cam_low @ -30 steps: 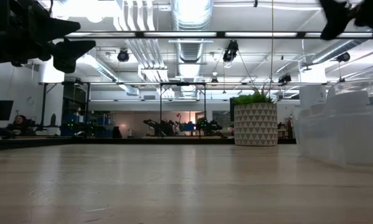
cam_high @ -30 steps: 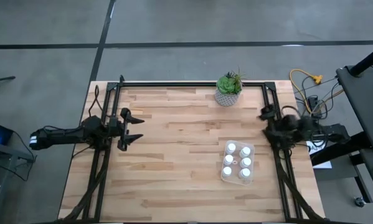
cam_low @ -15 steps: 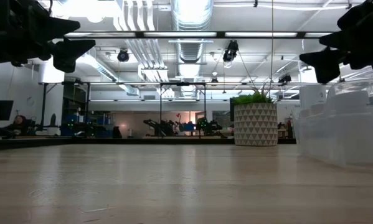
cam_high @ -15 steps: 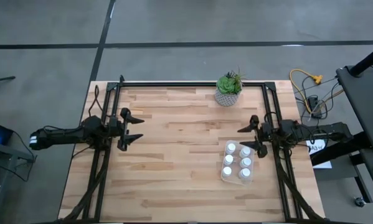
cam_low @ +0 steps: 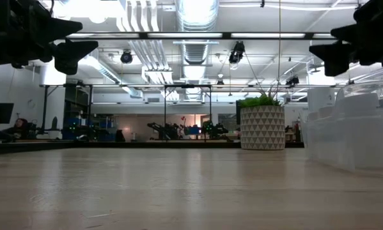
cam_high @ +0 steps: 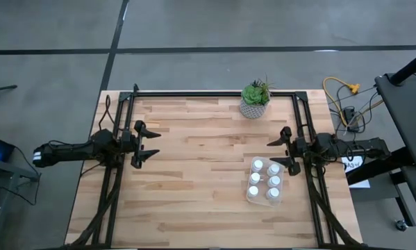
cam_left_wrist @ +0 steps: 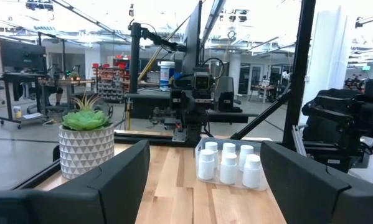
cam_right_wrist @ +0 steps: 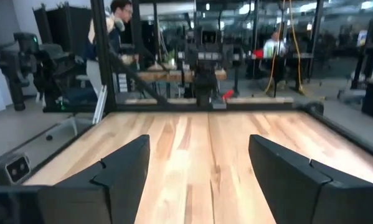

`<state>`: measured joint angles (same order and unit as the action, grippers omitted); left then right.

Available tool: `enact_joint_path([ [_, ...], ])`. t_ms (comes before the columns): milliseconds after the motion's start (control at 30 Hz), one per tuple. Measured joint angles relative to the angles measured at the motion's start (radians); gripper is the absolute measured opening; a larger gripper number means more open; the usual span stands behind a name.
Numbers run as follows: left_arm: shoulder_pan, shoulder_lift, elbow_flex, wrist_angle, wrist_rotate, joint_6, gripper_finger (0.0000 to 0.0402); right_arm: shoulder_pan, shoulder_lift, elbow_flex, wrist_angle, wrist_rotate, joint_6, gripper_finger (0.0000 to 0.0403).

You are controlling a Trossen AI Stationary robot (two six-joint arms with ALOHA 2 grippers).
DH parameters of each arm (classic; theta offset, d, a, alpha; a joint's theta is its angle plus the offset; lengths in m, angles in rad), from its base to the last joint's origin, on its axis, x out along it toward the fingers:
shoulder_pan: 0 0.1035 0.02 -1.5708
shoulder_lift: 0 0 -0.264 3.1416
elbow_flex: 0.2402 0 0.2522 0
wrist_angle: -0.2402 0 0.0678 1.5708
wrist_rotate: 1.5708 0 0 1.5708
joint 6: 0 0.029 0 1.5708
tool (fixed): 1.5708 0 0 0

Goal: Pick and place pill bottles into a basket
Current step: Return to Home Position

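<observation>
Left gripper (cam_high: 156, 142) and right gripper (cam_high: 271, 154) gape wide (basket (cam_high: 248, 199) holds pill bottles (cam_high: 273, 180), potted plant (cam_high: 255, 98) nearby).

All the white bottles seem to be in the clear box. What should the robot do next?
Probably stay still, the right gripper at rest like the left gripper: all six pill bottles sit in the basket and both grippers are open, empty.
</observation>
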<state>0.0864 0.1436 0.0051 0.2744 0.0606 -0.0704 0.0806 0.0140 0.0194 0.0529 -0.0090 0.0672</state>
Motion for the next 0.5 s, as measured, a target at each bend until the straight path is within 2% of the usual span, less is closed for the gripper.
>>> enact_joint_path([
  [500, 0.0, -0.001, 0.0, 0.0, 0.0, 0.0, 0.0287, 0.0, 0.028, -0.001, -0.028, 0.005, 0.035, 0.026],
])
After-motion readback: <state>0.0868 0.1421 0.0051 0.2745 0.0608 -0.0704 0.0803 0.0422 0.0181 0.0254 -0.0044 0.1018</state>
